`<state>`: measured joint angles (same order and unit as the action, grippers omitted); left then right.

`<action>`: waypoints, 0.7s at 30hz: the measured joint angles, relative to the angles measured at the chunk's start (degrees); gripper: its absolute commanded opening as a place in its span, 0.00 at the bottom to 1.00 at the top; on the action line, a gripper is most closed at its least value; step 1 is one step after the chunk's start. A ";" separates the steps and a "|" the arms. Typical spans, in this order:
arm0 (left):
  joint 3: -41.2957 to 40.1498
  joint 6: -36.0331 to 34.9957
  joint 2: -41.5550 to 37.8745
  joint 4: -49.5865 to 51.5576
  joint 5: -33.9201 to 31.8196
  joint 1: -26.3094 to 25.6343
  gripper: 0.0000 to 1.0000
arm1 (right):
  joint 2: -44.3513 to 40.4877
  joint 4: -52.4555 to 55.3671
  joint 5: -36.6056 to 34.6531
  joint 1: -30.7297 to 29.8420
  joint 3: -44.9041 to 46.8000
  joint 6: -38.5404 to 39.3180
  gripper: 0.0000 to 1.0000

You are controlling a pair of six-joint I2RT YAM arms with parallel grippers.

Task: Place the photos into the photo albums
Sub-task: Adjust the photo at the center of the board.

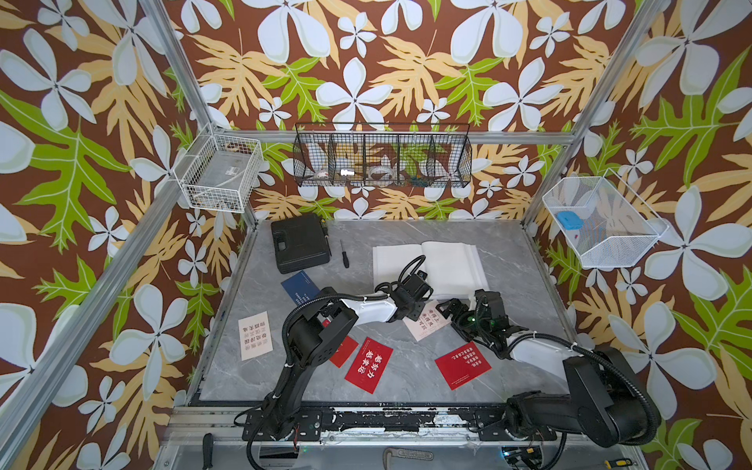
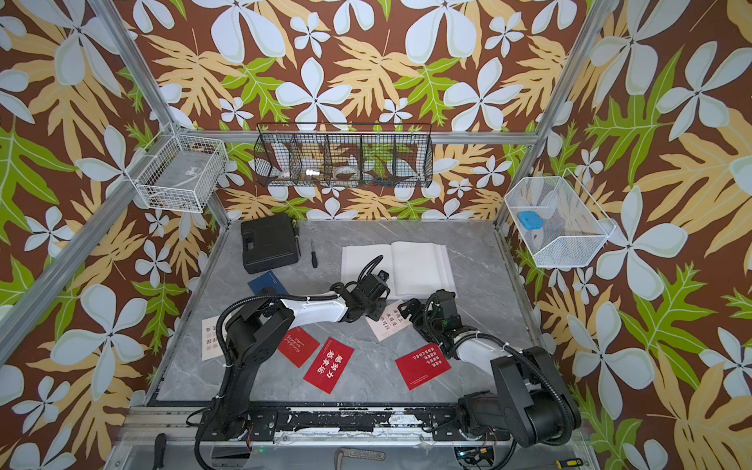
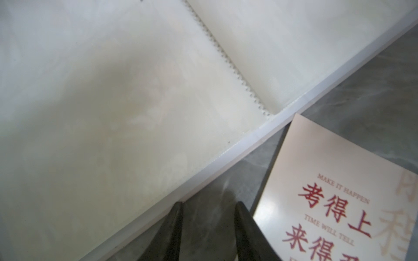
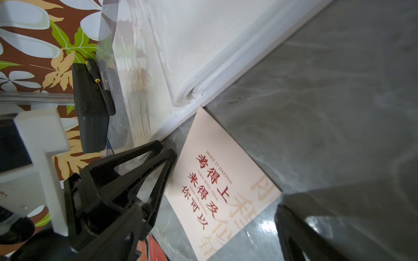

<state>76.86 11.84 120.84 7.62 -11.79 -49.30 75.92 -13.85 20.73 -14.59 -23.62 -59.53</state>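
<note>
In both top views the photo album [image 1: 451, 260] lies open near the back edge of the bench [image 1: 411, 384], and the cream card [image 1: 425, 327] I'm after sits mid-bench, just in front of it. The left gripper [image 1: 412, 313] and right gripper [image 1: 447, 308] hang either side of that card. The other photos [image 1: 368, 364] are scattered toward the front and left edges, none in the album yet.

Left wrist: the left fingertips [image 3: 178, 226] stand a narrow gap apart, nothing between them but bare bench, card just beside.

Right wrist: the card's corner looks to touch the album's edge. Both right fingers show, way out to the sides, so I read that hand as wide and empty.

My take: a flat card on stone won't pinch from above. I'd pin one edge with the left, nudge till it bows, then close the right on the lifted edge.
</note>
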 measured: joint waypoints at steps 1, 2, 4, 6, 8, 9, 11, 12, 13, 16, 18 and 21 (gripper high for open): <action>-0.07 0.09 -0.13 -0.04 -0.04 0.00 0.44 | -0.26 0.85 -0.22 0.17 -0.15 0.42 0.95; -0.22 0.11 -0.31 -0.17 -0.15 0.00 0.47 | -0.39 1.51 -0.24 0.35 -0.31 0.96 0.95; -0.76 0.22 -1.05 -0.35 0.04 0.02 0.49 | -0.42 2.43 -0.28 0.48 -0.61 1.77 0.95; -1.31 0.50 -2.36 1.20 0.35 0.09 0.51 | -0.20 2.71 -0.13 0.63 -0.79 2.73 0.95; -1.55 0.50 -3.50 3.72 1.42 0.31 0.52 | 0.39 2.64 -0.09 0.66 -1.16 3.37 0.95; -1.68 0.50 -4.00 4.79 1.90 0.42 0.52 | 0.81 2.54 0.11 0.66 -1.38 3.91 0.95; -2.05 0.48 -4.92 6.69 3.28 0.50 0.54 | 1.60 2.34 0.44 0.66 -1.88 4.72 0.95; -2.25 0.48 -5.25 7.32 3.91 0.55 0.54 | 1.99 2.05 0.55 0.66 -2.01 5.22 0.95; -2.56 0.50 -5.49 7.61 4.59 0.55 0.54 | 2.36 1.77 0.90 0.66 -2.14 5.95 0.95; -4.17 0.57 -6.25 6.27 5.16 0.61 0.56 | 3.50 1.03 1.81 0.66 -2.71 6.45 0.95; -5.66 0.96 -7.50 5.95 5.60 0.61 0.59 | 4.04 0.92 2.01 0.66 -3.06 7.28 0.95; -6.25 1.64 -9.29 7.63 5.53 0.68 0.62 | 3.87 1.16 1.99 0.66 -3.15 7.78 0.94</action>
<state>70.61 13.47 111.55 15.25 -6.26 -48.62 79.79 -12.69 22.72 -13.93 -26.76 -51.75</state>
